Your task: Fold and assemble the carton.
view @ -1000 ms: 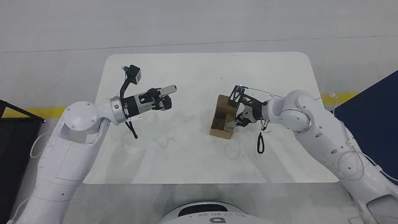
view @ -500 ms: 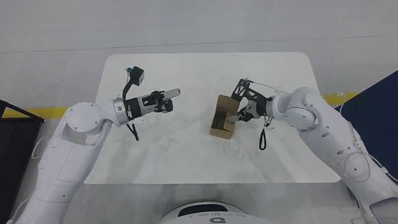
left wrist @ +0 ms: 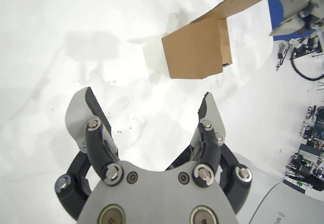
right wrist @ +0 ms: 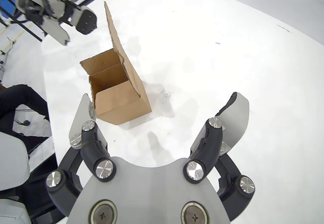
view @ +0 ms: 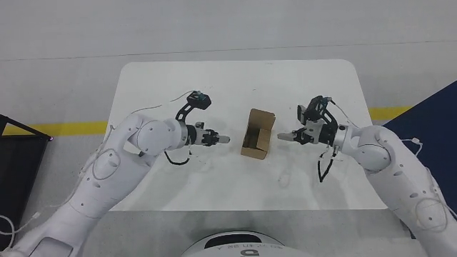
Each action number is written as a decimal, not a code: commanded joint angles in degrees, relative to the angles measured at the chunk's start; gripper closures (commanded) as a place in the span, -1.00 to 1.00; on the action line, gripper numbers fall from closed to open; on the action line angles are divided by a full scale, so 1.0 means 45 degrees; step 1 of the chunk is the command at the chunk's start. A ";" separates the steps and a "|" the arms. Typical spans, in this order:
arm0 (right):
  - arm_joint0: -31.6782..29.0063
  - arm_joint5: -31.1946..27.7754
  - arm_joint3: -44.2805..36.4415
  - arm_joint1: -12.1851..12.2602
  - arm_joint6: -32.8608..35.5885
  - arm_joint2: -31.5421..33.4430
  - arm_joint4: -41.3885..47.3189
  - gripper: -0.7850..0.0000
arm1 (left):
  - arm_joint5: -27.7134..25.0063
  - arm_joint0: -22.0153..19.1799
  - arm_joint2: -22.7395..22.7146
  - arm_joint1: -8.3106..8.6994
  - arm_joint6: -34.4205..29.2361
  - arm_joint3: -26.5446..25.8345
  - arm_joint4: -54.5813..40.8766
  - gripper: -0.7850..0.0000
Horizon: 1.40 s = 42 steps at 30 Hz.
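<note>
**One carton, two grippers, one table**

Counted on the table (view: 214,86): one carton (view: 257,133) of plain brown cardboard. Stands upright near the middle of the surface, about midway between the far and near edges and a little toward the robot's right edge. Top open, with the hollow inside plain to see in the right wrist view. One tall flap raised above the open mouth on the far side and leaning slightly. No hold on the carton from either side.

Two grippers, one to each side of the carton and pointing at each other across it. Left gripper (view: 220,139) low over the surface on the carton's left, near it but apart, with a strip of bare table between. Jaws spread wide around nothing, as the left wrist view shows for the left gripper (left wrist: 148,98). Right gripper (view: 283,136) on the carton's right, also near and apart. Jaws likewise wide around nothing, as the right wrist view shows for the right gripper (right wrist: 162,106).

Broad bare surface from the carton out to the far edge, the near edge and the two far rounded corners.
</note>
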 commanded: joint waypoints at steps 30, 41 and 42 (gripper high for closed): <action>0.2643 -0.2610 0.3097 -0.0874 0.0523 -0.3235 0.1784 -1.00 | 0.2219 -0.3412 0.4145 -0.2288 0.1225 0.3177 -0.0321 0.37; 0.1641 -0.2285 0.2560 -0.0642 -0.0399 -0.2158 0.1406 -1.00 | 0.3384 -0.3396 0.3926 -0.2347 0.0738 0.2125 0.0400 1.00; 0.1511 -0.2268 0.2422 -0.0610 -0.0426 -0.2043 0.1368 -1.00 | 0.3441 -0.3367 0.3889 -0.2346 0.0751 0.2081 0.0453 1.00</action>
